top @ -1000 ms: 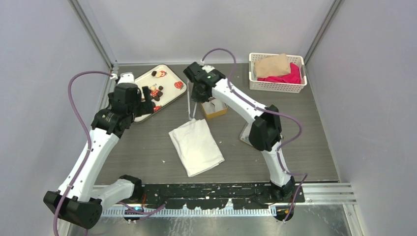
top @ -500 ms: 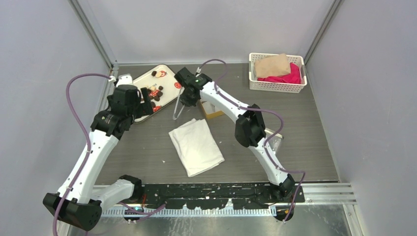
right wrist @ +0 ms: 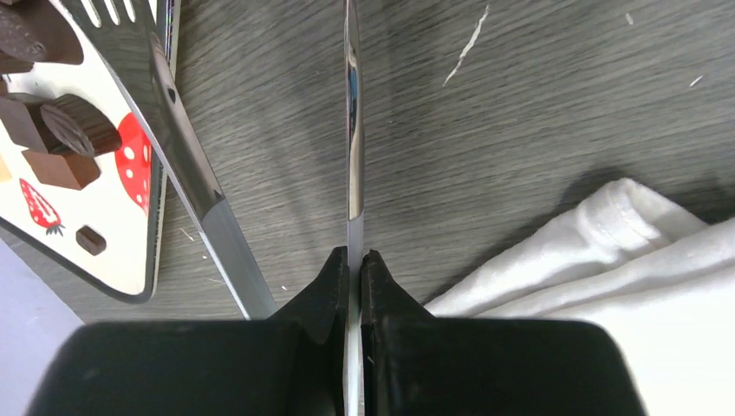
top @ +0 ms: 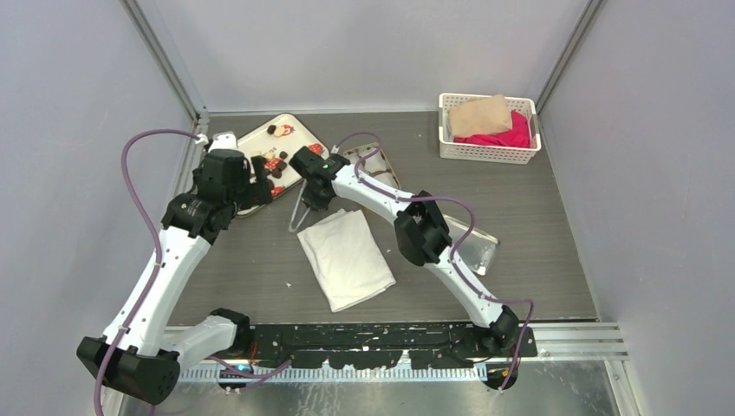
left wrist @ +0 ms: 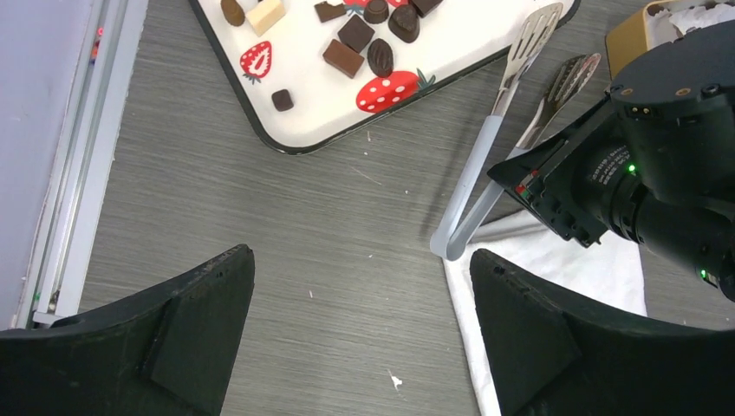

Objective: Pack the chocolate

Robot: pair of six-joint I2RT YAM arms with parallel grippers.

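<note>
Right gripper clenched on one blade of the open tongs, whose slotted tips reach the rim of the white tray at the tabletop's far-left corner, where the chocolate lies. Left gripper spread wide, empty, just beside the tray. With one blade pinched, the tips should straddle a single piece squarely before any squeeze.

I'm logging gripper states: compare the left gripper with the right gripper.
The left gripper is open, jaws spread wide; the right gripper is shut. The left gripper holds nothing; the right gripper pinches one arm of the metal tongs. The left gripper faces bare table beside the tray; the right gripper sits by the white cloth. Both are black and close to the chocolate.
</note>
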